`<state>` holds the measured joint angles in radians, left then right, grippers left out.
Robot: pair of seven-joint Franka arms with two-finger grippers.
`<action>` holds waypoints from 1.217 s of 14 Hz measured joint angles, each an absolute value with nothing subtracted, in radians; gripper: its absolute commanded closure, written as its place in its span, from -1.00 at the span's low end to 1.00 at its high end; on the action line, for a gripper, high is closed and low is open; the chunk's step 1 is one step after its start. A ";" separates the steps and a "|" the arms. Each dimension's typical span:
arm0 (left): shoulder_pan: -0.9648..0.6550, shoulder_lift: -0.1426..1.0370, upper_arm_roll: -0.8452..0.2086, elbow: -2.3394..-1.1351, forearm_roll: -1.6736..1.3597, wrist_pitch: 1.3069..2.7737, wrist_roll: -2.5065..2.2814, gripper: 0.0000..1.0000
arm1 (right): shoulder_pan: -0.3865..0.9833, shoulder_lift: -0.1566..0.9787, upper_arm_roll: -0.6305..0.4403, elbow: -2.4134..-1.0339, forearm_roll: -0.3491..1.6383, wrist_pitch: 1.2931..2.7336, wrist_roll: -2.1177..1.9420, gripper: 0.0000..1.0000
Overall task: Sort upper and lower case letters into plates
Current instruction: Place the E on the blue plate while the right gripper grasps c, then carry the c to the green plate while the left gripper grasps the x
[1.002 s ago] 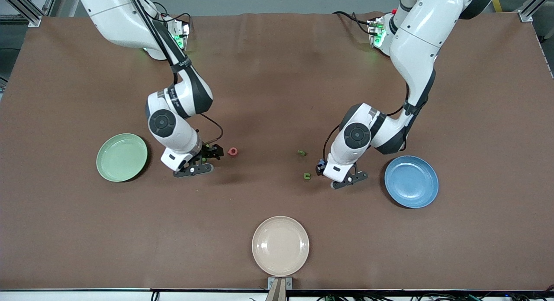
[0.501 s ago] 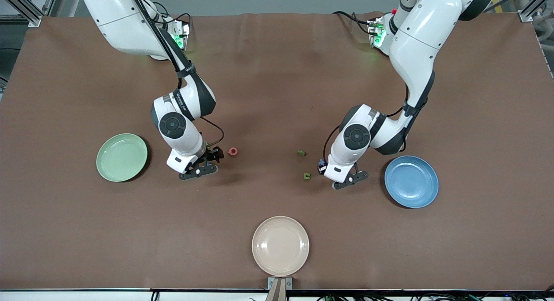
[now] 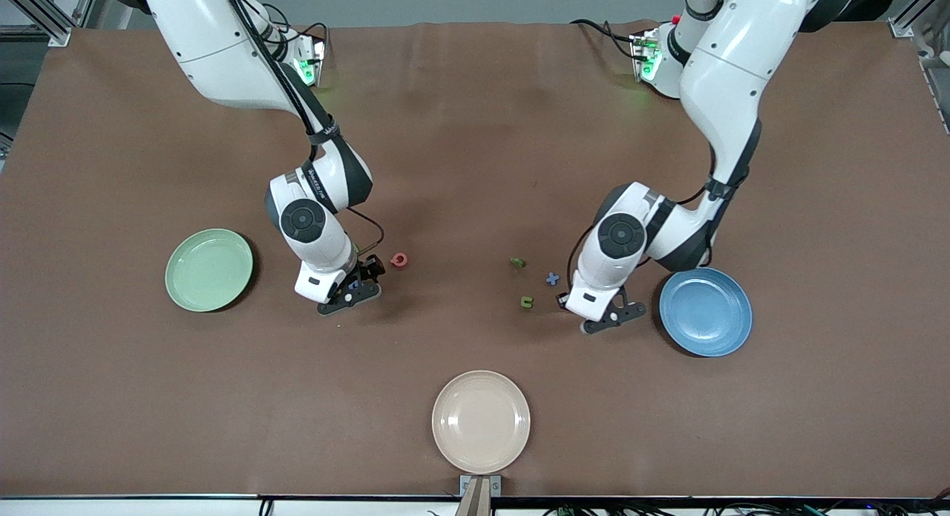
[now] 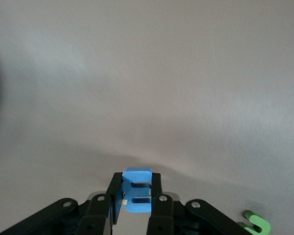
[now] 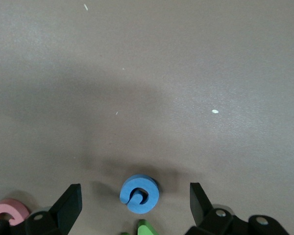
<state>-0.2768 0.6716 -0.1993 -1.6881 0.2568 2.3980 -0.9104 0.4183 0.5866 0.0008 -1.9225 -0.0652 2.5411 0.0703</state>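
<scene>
My left gripper (image 4: 137, 190) is shut on a blue letter E (image 4: 137, 197) and is above the table beside the blue plate (image 3: 705, 312); in the front view the left gripper (image 3: 570, 301) hides the piece. My right gripper (image 5: 135, 199) is open low over the table, its fingers either side of a blue round letter (image 5: 139, 194). In the front view the right gripper (image 3: 358, 281) is between the mint green plate (image 3: 209, 269) and a red letter (image 3: 398, 260). Two green letters (image 3: 517, 262) (image 3: 526, 302) and a blue cross-shaped letter (image 3: 552, 278) lie near the left gripper.
A cream-beige plate (image 3: 481, 421) sits at the table edge nearest the front camera. In the right wrist view a pink letter (image 5: 11, 210) and a green letter (image 5: 145, 228) lie close to the fingers. A green letter (image 4: 255, 223) shows in the left wrist view.
My left gripper has moved toward the blue plate, uncovering the blue cross-shaped letter. My right gripper has moved down toward the table.
</scene>
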 measured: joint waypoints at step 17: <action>0.101 0.629 -0.200 -1.726 0.258 2.265 -0.487 -1.00 | 0.418 0.595 0.005 -1.919 -0.065 2.515 -0.017 0.51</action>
<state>0.1007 0.6294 -0.2003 -1.7257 0.2579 2.2651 -0.4870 0.4181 0.5946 0.0050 -1.9187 -0.0651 2.5154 -0.0174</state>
